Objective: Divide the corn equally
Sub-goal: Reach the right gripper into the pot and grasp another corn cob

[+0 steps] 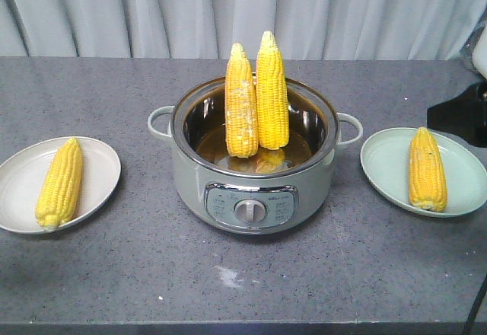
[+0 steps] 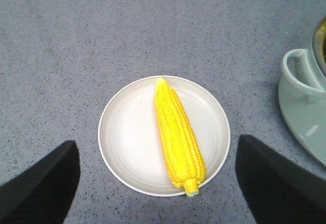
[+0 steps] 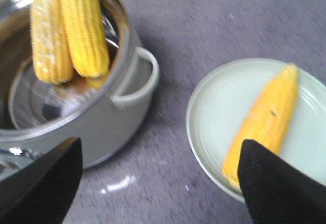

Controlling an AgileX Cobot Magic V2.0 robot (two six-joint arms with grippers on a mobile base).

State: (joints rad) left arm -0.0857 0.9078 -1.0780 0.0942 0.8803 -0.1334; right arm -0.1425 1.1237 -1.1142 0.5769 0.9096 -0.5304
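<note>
The left cob (image 1: 59, 184) lies on the white plate (image 1: 99, 160), the right cob (image 1: 427, 169) on the green plate (image 1: 384, 160). Farther back between them, 2 more cobs (image 1: 272, 91) stand tip-up in the pot (image 1: 190, 183). Expect corn that is stiff, fairly heavy and tapered, with bumpy kernels that may slip: grip across the thick middle. Your left gripper (image 2: 155, 147) is held up facing the white plate, fingers wide apart, empty; your right gripper (image 3: 160, 147), in a blurred view, looks spread and empty.

You have a grey speckled table (image 1: 99, 274) carrying three things in a row: a white plate (image 1: 19, 186) at the left, an electric pot (image 1: 190, 190) in the middle, and a pale green plate (image 1: 384, 164) at the right. You can spot a small whitish smear (image 1: 227, 276) on the tabletop just in front of the pot.
</note>
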